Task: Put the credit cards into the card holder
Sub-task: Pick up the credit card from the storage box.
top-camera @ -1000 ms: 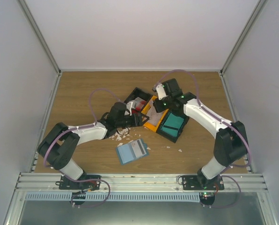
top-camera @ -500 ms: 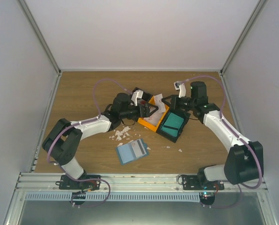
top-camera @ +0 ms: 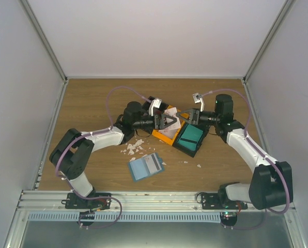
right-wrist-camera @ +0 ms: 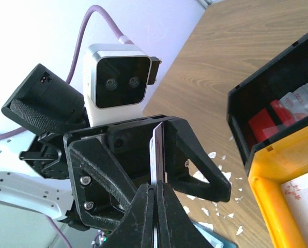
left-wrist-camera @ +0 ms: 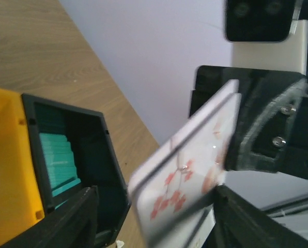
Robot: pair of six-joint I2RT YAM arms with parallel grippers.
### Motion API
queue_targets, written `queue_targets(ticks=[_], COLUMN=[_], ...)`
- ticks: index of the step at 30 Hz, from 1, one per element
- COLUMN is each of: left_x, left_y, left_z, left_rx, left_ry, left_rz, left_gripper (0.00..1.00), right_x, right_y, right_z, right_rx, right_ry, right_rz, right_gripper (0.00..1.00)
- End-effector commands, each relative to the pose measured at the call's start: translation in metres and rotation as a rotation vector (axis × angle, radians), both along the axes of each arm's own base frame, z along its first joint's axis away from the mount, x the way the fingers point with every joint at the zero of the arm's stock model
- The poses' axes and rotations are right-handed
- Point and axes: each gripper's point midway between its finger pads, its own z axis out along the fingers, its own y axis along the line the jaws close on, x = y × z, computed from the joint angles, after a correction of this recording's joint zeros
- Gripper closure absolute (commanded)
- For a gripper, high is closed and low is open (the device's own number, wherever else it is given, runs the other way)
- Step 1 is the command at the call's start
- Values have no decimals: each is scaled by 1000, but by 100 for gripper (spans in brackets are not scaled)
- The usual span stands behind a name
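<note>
A white credit card [left-wrist-camera: 190, 170] with red print hangs in the air between my two grippers, above the bins. My right gripper [right-wrist-camera: 155, 199] is shut on the card's edge [right-wrist-camera: 157, 150]. My left gripper [left-wrist-camera: 155, 206] faces it with jaws wide apart, the card standing between its fingers [right-wrist-camera: 198, 163] close to one of them. In the top view the left gripper [top-camera: 169, 122] and right gripper [top-camera: 183, 114] meet tip to tip. The dusty-blue card holder [top-camera: 141, 168] lies open on the table nearer the arms' bases, with a pale, dark-striped card [top-camera: 154, 164] on its right half.
A row of bins lies under the grippers: an orange bin [top-camera: 164, 136], a black bin with a teal block [top-camera: 190, 138], and a black bin with red and white cards [right-wrist-camera: 283, 111]. White scraps [top-camera: 133, 147] litter the wood left of the bins.
My left gripper rose from the bins and moved right. My right gripper swung back, turned to face it and now pinches the card.
</note>
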Motion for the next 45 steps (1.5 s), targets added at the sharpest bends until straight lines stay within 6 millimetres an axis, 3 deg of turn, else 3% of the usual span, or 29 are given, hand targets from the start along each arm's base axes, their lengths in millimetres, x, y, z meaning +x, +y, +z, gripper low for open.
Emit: queue_targets(ticks=[1, 7, 11, 13, 16, 22, 35, 45], left_x=[-11, -23, -33, -39, -49, -65, -75, -71], left_y=[-2, 0, 2, 4, 6, 9, 12, 23], left_z=[27, 36, 41, 42, 45, 57, 85, 99], left_rx=[-101, -121, -123, -121, -124, -139, -143, -118], left_ry=[-68, -101, -141, -166, -199, -250, -303, -343], left_rz=[-75, -123, -164, -183, -222, -294, -381, -395], left_gripper=[47, 85, 100, 100, 100, 100, 100, 100], right_x=[-12, -14, -9, -7, -4, -12, -68, -73], right_y=[1, 1, -3, -6, -7, -5, 2, 7], right_z=[17, 19, 21, 24, 30, 34, 32, 26], right_rx=[51, 54, 36, 20, 8, 4, 55, 47], right_ry=[-41, -45, -67, -92, -127, -175, -278, -280], right_rz=[58, 66, 35, 14, 2, 37, 186, 202], right_gripper=[100, 99, 73, 61, 55, 58, 57, 77])
